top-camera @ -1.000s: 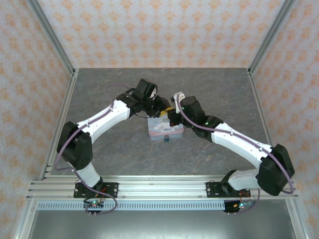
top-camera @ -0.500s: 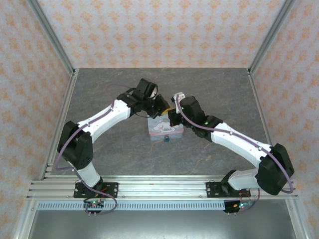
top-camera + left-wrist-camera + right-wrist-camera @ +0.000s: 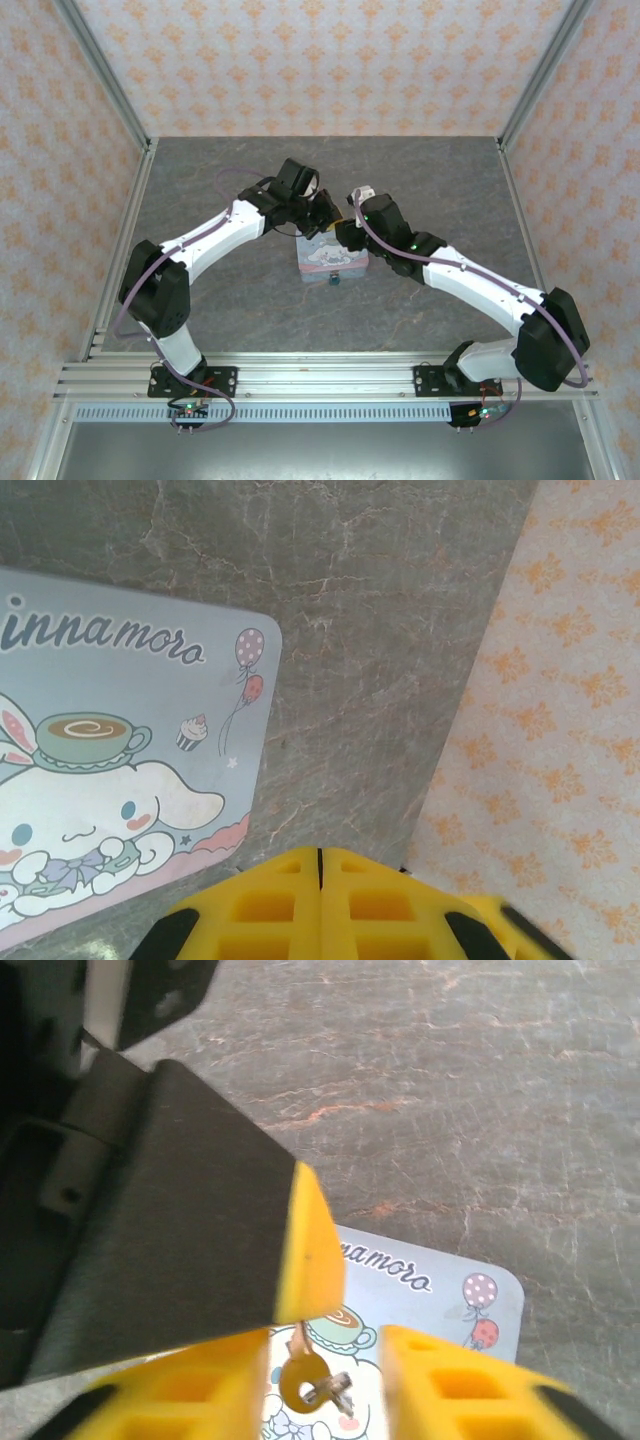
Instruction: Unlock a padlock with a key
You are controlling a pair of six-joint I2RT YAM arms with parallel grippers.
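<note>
Left claw [image 3: 320,868] clenched on the key [image 3: 303,1380] (right wrist view); right claw [image 3: 328,1355] parted astride it.

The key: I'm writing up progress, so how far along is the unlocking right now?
Done: the key is off the table, hanging over the cartoon box. In hand: the left gripper is shut, apparently pinching the key's blade, while the right gripper stands open around it, not gripping. Left: the padlock sits at the box's near edge, no key in it; inserting and turning remain.
</note>
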